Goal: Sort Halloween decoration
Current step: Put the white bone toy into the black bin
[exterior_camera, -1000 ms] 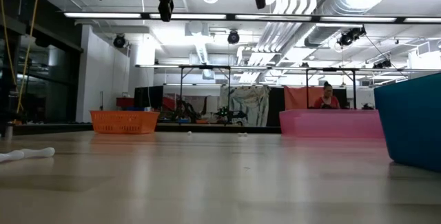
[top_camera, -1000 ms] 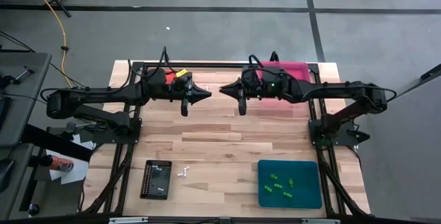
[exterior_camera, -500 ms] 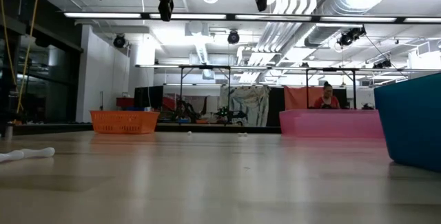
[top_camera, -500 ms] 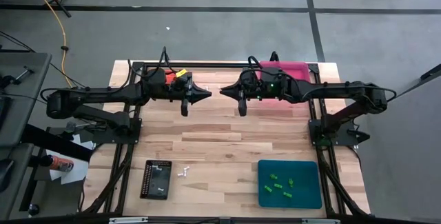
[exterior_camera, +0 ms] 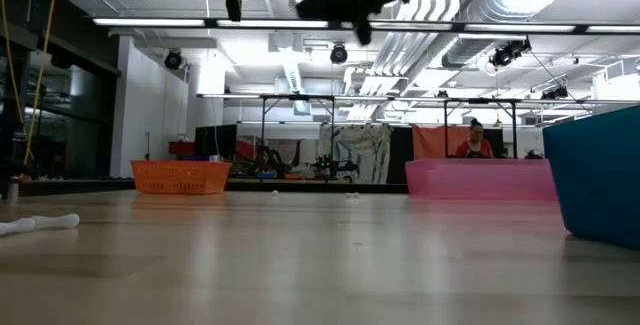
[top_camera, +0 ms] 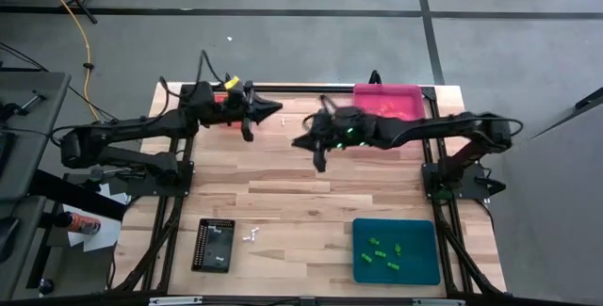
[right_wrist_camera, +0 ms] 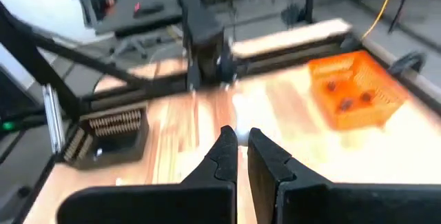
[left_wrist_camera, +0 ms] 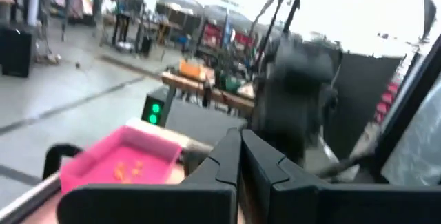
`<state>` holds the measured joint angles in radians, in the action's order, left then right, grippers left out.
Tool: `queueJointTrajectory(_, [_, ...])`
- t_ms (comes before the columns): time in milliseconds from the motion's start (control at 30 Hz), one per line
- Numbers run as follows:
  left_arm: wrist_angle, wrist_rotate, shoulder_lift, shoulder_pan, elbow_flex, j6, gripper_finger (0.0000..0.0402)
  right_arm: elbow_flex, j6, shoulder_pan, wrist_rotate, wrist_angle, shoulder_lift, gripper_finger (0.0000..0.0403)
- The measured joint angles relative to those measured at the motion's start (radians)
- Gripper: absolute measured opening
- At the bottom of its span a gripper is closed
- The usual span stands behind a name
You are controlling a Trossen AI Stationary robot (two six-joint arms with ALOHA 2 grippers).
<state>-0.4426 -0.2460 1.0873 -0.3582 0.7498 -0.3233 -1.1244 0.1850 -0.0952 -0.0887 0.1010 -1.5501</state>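
Observation:
Several bright green trinkets [top_camera: 382, 252] lie in the teal tray [top_camera: 419, 273] at the near right. A white trinket [top_camera: 250, 236] rests on the table beside the black tray [top_camera: 214, 244]. Orange trinkets [left_wrist_camera: 124, 172] lie in the pink tray [top_camera: 400, 99], and dark ones [right_wrist_camera: 346, 103] in the orange tray [right_wrist_camera: 355, 93]. My left gripper [top_camera: 279, 108] hangs shut over the table's far middle with nothing between its fingers. My right gripper [top_camera: 296, 143] faces it a little nearer, shut and holding nothing as well.
A dark metal frame [top_camera: 283, 88] runs along the table's far edge and down both sides. The orange tray [exterior_camera: 180, 177] and the pink tray [exterior_camera: 478, 178] stand at the far edge. Two tiny white bits [exterior_camera: 352, 196] lie between them. Bare wood [top_camera: 301, 202] lies mid-table.
My right gripper has dropped lower and swung toward the table's near and left side, tipping its fingers downward. My left gripper has swung toward the far edge and tipped up a little. Both have stayed shut. No trinket has moved.

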Motion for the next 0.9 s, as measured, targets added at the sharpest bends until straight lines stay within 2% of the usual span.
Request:
queueJointTrajectory(100, [-0.029,0.0,-0.029,-0.024,0.0,-0.015,0.0,0.0,0.025,0.03,-0.013,0.057,-0.11,0.0002])
queueJointTrajectory(233, [-0.027,0.0,-0.062,-0.036,0.0,-0.016,0.0001,-0.006,0.095,0.066,-0.097,0.239,-0.292,0.0002])
queueJointTrajectory(400, [-0.027,-0.001,-0.081,-0.036,0.0,-0.024,0.0001,-0.108,0.179,0.101,-0.168,0.438,-0.535,0.0002])
queueJointTrajectory(667, [-0.024,-0.001,-0.08,-0.036,0.0,-0.041,0.0001,-0.519,0.176,0.164,-0.392,0.462,-0.873,0.0005])
queueJointTrajectory(900, [-0.025,-0.001,-0.08,-0.036,0.0,-0.041,0.0001,-0.862,0.166,0.196,-0.499,0.37,-1.064,0.0006])
